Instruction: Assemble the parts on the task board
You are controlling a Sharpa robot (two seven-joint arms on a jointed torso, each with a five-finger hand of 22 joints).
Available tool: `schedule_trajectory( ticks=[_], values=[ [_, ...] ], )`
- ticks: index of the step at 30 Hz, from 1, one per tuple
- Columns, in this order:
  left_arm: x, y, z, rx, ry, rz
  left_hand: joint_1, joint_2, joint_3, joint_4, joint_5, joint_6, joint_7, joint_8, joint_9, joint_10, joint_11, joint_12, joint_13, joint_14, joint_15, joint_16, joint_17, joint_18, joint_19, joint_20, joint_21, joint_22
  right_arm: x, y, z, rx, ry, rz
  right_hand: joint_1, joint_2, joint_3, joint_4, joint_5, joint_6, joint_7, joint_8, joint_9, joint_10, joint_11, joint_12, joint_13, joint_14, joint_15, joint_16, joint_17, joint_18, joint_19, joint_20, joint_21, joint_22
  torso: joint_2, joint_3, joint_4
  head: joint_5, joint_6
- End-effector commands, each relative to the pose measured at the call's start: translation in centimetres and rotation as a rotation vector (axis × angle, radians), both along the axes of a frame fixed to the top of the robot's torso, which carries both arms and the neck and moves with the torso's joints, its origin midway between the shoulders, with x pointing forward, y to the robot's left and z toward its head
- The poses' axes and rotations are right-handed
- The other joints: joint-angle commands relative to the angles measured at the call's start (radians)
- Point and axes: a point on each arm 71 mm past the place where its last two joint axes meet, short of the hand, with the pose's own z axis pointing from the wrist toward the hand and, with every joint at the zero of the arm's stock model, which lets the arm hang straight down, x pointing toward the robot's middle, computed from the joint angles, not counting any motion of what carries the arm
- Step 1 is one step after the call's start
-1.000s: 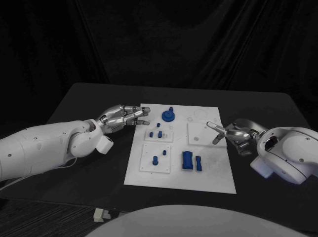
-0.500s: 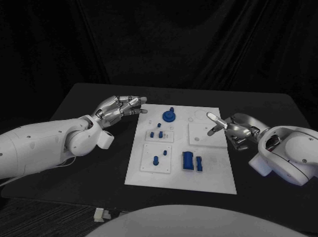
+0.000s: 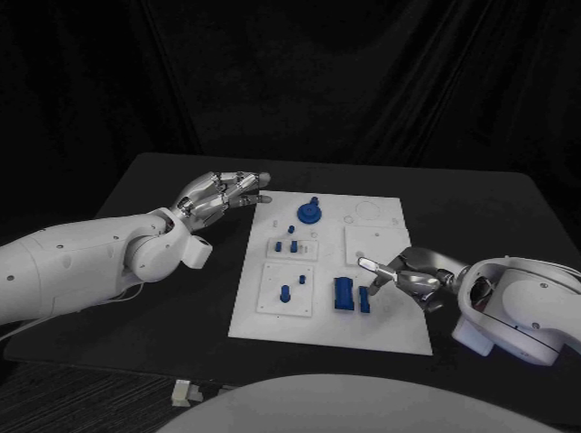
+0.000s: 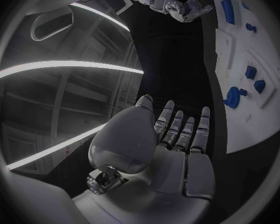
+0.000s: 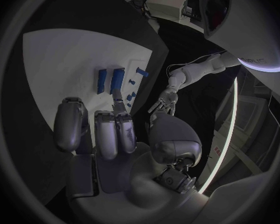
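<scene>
The head camera looks down from above at the black table (image 3: 173,194) and the white task board (image 3: 384,325), while each wrist camera sits close behind its own hand (palm and fingers up close), and all three views share the task board.

You're working in dim light: the black table (image 3: 173,298) and backdrop swallow detail, while the white task board (image 3: 329,320) stands out brightly. Both wrist views bend hard toward their rims. Bright ceiling strips glare at 9 o'clock in the left wrist view.
</scene>
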Motion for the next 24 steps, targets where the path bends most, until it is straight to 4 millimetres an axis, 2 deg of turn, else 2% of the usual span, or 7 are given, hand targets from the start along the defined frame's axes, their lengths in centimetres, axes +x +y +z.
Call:
schedule_trajectory(
  ticks=[1, 13, 24],
  values=[
    [0.1, -0.1, 0.9, -0.096, -0.087, -0.002, 0.016, 0.002, 0.001, -0.005, 0.007, -0.007, -0.003, -0.001, -0.001, -0.008, 0.002, -0.005, -0.001, -0.007, 0.003, 0.000, 0.000, 0.002, 0.003, 0.001, 0.002, 0.000, -0.5, 0.2, -0.6, -0.064, 0.023, 0.068, -0.002, 0.009, -0.005, 0.000, -0.004, 0.003, 0.001, 0.000, -0.001, 0.106, 0.007, 0.003, 0.263, 0.096, 0.006, 0.006, 0.211, -0.001, 0.012, 0.009, 0.001, 0.181, 0.001, -0.0008, 0.0010, 0.001, 0.000],
    [0.3, -0.2, 0.5, -0.090, -0.058, -0.021, 0.053, 0.005, 0.013, -0.007, 0.042, -0.008, -0.002, -0.002, -0.001, -0.013, 0.003, -0.006, -0.001, -0.009, 0.005, 0.000, 0.000, -0.001, 0.004, 0.001, 0.005, -0.005, -0.8, 0.5, -1.6, -0.090, 0.054, 0.095, 0.001, 0.015, -0.014, 0.000, -0.004, 0.010, 0.000, 0.002, -0.006, 0.106, 0.007, 0.003, 0.263, 0.096, 0.007, 0.006, 0.209, 0.000, 0.011, 0.010, 0.000, 0.181, 0.001, -0.0006, 0.0000, 0.002, 0.000],
    [0.3, -0.3, 0.3, -0.088, -0.044, -0.030, 0.061, 0.005, 0.016, -0.008, 0.051, -0.011, -0.002, -0.003, -0.001, -0.016, 0.003, -0.008, -0.002, -0.008, 0.005, 0.001, 0.000, -0.001, 0.005, 0.001, 0.006, -0.006, -0.6, 0.7, -1.7, -0.100, 0.048, 0.090, 0.016, 0.025, -0.023, -0.001, -0.004, 0.007, 0.002, -0.002, -0.016, 0.106, 0.008, 0.003, 0.263, 0.094, 0.008, 0.004, 0.202, 0.002, 0.007, 0.011, -0.007, 0.178, 0.001, -0.0005, 0.0006, 0.000, 0.000]
  ],
)
